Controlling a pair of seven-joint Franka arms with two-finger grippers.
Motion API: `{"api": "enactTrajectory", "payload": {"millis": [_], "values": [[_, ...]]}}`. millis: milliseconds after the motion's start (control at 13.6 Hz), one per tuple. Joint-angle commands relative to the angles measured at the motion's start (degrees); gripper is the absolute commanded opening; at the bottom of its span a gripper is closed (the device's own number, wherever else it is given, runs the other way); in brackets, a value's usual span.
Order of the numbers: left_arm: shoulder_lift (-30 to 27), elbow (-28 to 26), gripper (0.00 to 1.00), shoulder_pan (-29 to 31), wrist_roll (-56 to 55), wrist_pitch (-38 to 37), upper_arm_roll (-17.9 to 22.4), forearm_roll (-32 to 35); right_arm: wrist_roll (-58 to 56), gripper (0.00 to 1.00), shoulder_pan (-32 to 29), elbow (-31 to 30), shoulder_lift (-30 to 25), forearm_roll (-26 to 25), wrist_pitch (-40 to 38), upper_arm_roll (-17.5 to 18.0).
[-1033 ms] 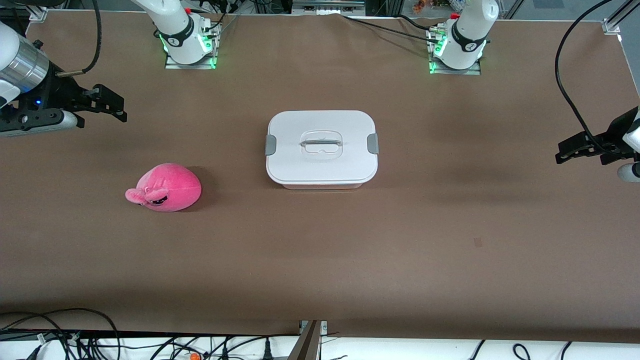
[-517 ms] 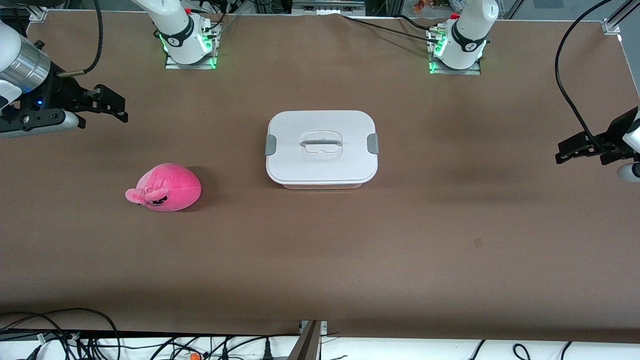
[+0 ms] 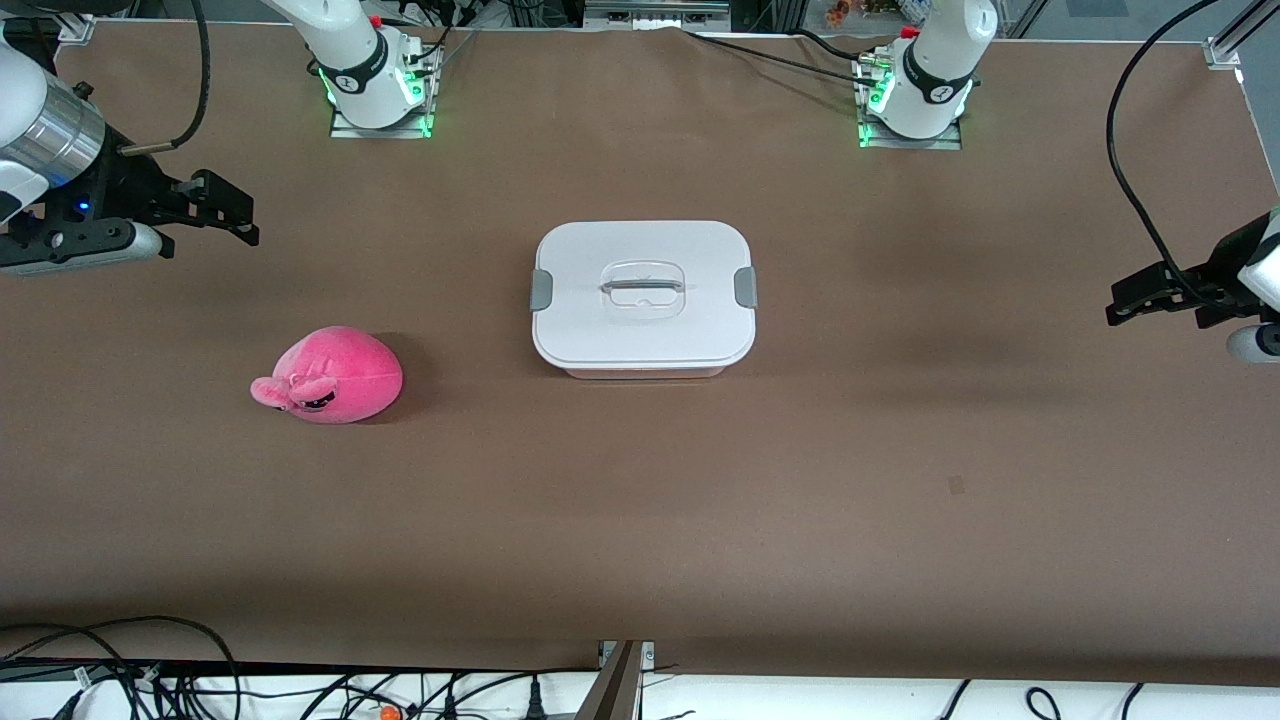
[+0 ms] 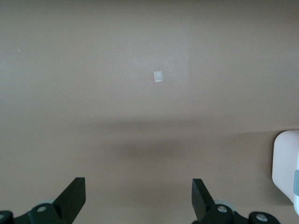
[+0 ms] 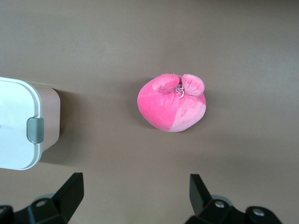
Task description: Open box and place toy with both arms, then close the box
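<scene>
The box [image 3: 644, 295] sits mid-table with its white lid on and a grey clip at each end. Its pale pink wall and one clip show in the right wrist view [image 5: 44, 128], and a lid corner shows in the left wrist view [image 4: 285, 168]. The hot-pink toy [image 3: 330, 375] lies on the table toward the right arm's end, nearer the front camera than the box, and is also seen as the toy [image 5: 170, 105]. My right gripper [image 3: 228, 210] [image 5: 135, 183] hangs open over bare table at its end. My left gripper [image 3: 1125, 300] [image 4: 138, 186] hangs open over bare table at the other end.
Brown table cover [image 3: 640, 500] runs edge to edge. A small pale tape mark [image 4: 158, 75] sits on the cover under the left arm. Both arm bases [image 3: 375, 95] [image 3: 915, 105] stand along the table's back edge. Cables [image 3: 100, 660] trail along the front edge.
Both grippers have crept slightly toward the middle of the table. The box and the toy have not moved.
</scene>
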Motion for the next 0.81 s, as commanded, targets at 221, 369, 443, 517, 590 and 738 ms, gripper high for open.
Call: {"api": "enactTrajectory", "payload": {"millis": [221,369,443,517,590,738], "values": [[0.7,1.1,1.0,-5.1,-0.1,-1.5,-0.1,0.8,-0.3,1.0,0.1,-0.7,-0.4,0.8,1.0,0.1],[1.3,0.7,1.0,-9.3,-0.1,-3.0,-0.1,0.8,-0.3,1.0,0.1,-0.7,-0.4,0.8,1.0,0.1],[1.9,1.0,1.0,-11.1,-0.1,-3.0,-0.1,0.8,-0.2,1.0,0.1,-0.7,-0.4,0.8,1.1,0.1],[2.9,1.2,1.0,-14.9,-0.1,-2.9,-0.1,0.8,-0.2,1.0,0.2,-0.7,-0.4,0.8,1.1,0.1],[3.1,1.2,1.0,-17.4,-0.3,-2.8,-0.1,0.8,-0.1,1.0,0.2,-0.7,-0.4,0.8,1.2,0.1],[3.6,1.2,1.0,-22.0,0.1,-2.8,-0.1,0.8,-0.1,1.0,0.5,-0.9,-0.4,0.8,1.2,0.1]]}}
